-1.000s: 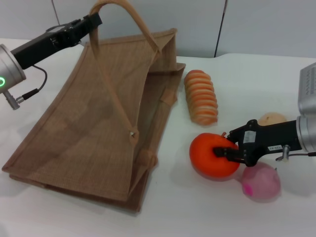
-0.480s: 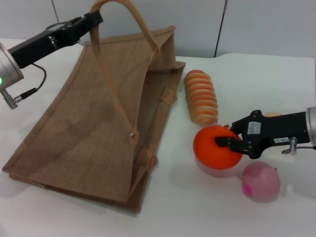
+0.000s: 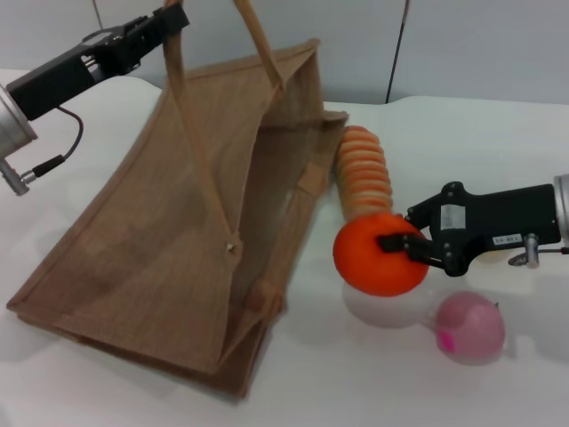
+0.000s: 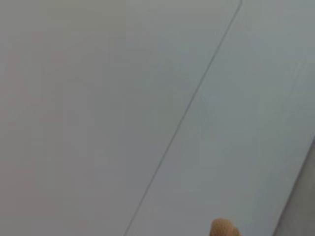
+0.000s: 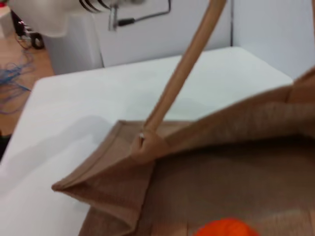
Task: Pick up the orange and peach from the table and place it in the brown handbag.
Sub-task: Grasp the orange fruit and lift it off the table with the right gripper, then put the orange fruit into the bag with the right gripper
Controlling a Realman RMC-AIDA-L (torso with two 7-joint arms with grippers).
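A: Orange status? The large bright orange-red round orange [image 3: 380, 254] is pinched by the right gripper [image 3: 402, 248], fingers pressed onto its right flank; it is held clear of the white table [image 3: 462, 142], a shadow seen beneath.

B: Bag? The tan-brown woven jute brown handbag [image 3: 160, 240] is lifted by one light tan loop handle [image 3: 182, 107], which is clamped in the left gripper [image 3: 169, 18], fingers pressed together on the strap.

A: Key relation: the bag mouth lies to the robot's left of the orange, just beside it, facing it. Right arm is nearer.

B: The pale pink round peach [image 3: 469, 327] is left on the table. The striped bread loaf [image 3: 363, 173] is touched by the bag edge, it seems.
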